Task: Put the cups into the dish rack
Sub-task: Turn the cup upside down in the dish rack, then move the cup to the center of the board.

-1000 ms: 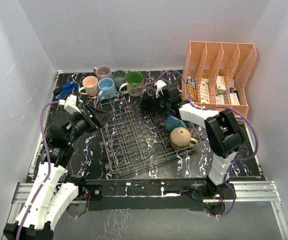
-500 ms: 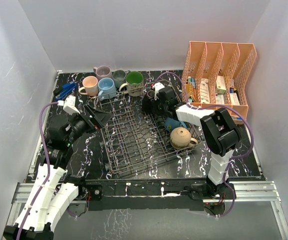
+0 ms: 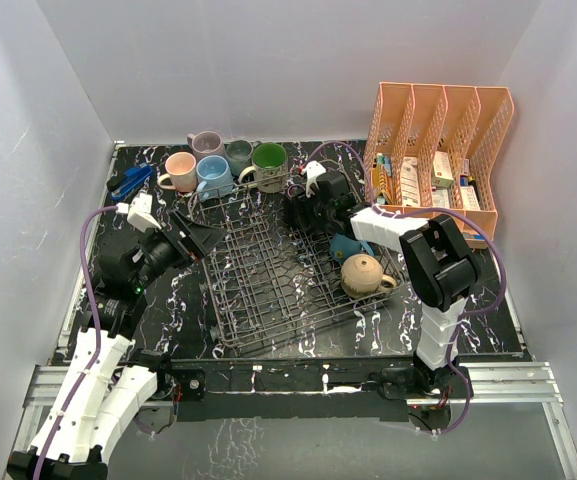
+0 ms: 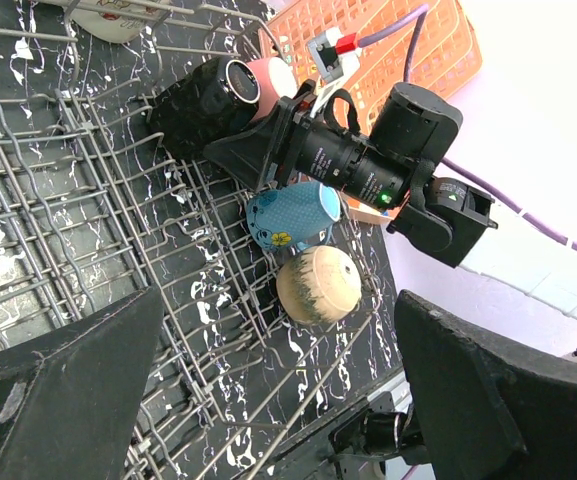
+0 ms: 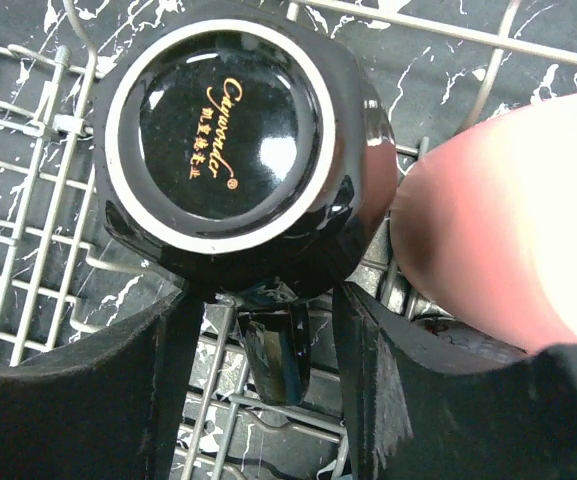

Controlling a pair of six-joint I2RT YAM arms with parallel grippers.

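1. Right gripper (image 5: 268, 300): jaws apart, matte black fingers (image 5: 168, 400) straddling the handle of the black mug (image 5: 218, 120), a gap on each side, nothing clamped.
2. Left gripper (image 3: 200, 234): jaws spread wide, empty, above the rack's left edge and pointing across it.
3. Table (image 3: 488, 330): glossy black slab with white marble veining.
4. Dish rack (image 3: 258, 300): thin dark wire, rectangular, rows of upright tines, sitting skewed at mid-table.
5. Orange mesh organizer (image 3: 438, 150): far right corner, upright slots, small boxes inside.
6. Arms: right one folded high at the elbow, forearm reaching left to the rack's far right corner. Left one stretches forward from its base.
7. Black mug: shiny ceramic, upside down in the rack's far right corner, white foot ring, gold script on the base.
8. Pink mug (image 5: 488, 250): smooth, just beside the black one.
9. Tan mug (image 3: 363, 273) and blue patterned mug (image 4: 293, 215): rounded, in the rack's right side, next to each other.
10. On the table past the rack's far edge, clustered: peach mug (image 3: 180, 168), light blue mug (image 3: 213, 175), mauve mug (image 3: 206, 143), grey mug (image 3: 238, 153), green-lined mug (image 3: 270, 160).
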